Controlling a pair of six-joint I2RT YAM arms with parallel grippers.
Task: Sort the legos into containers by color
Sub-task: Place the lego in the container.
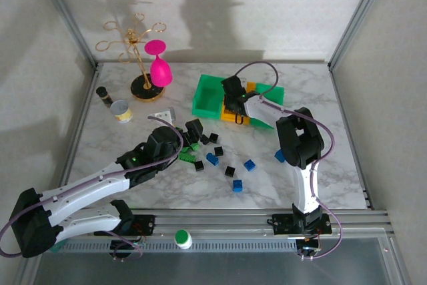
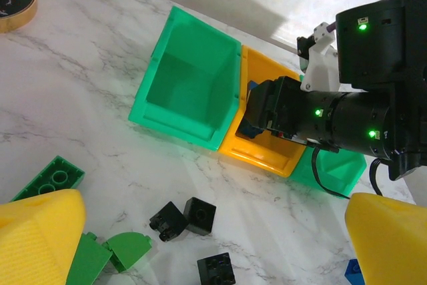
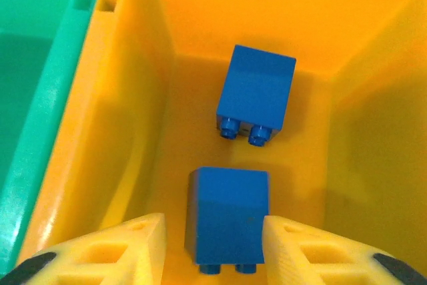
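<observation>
1. Bins first: three joined in a row, the yellow-orange bin (image 2: pixel 257 158) in the middle and two green bins (image 2: pixel 200 51) flanking it.
2. Two blue bricks lie inside the yellow-orange bin, one (image 3: pixel 257 91) by an end wall, the second brick (image 3: pixel 227 218) just short of it.
3. The right gripper (image 3: pixel 213 248) reaches down into that bin. Its jaws are parted around the second brick, with orange floor showing between one finger and the brick.
4. The left gripper (image 2: pixel 213 241) hangs over the marble table (image 1: pixel 347 165) to the front-left of the left green bin, jaws spread wide, nothing pinched.
5. Under it lie three black bricks (image 2: pixel 199 215) and three green pieces (image 2: pixel 50 179).
6. From above, four loose blue bricks (image 1: pixel 249 165) lie on the marble, outside the bin.
</observation>
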